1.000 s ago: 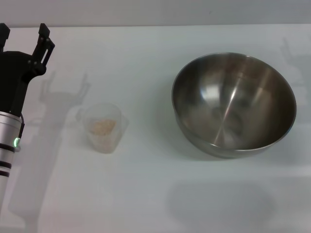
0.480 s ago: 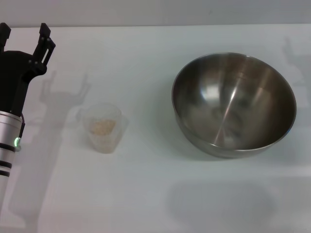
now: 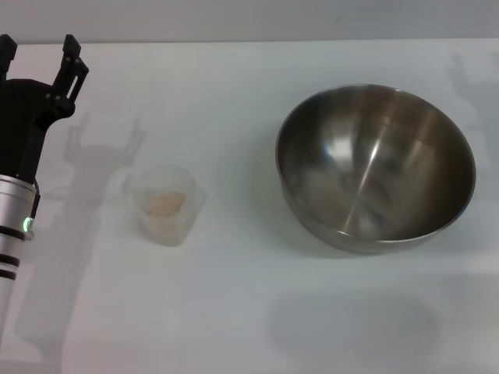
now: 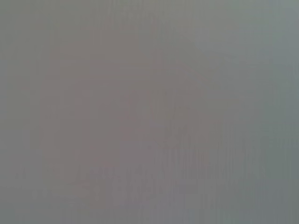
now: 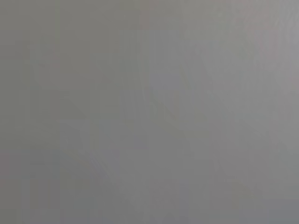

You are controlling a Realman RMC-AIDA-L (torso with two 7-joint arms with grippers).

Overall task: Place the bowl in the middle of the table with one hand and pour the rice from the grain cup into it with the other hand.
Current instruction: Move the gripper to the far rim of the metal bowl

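Overhead, white table: grain cup left, bowl right; left pincer spread, empty.

Pale grey wall strip behind, soft shadows under overhead light.

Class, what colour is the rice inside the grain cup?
Pale beige rice in the clear grain cup, best seen in the head view.

Both wrist views are blank grey; left arm is edge-cropped.
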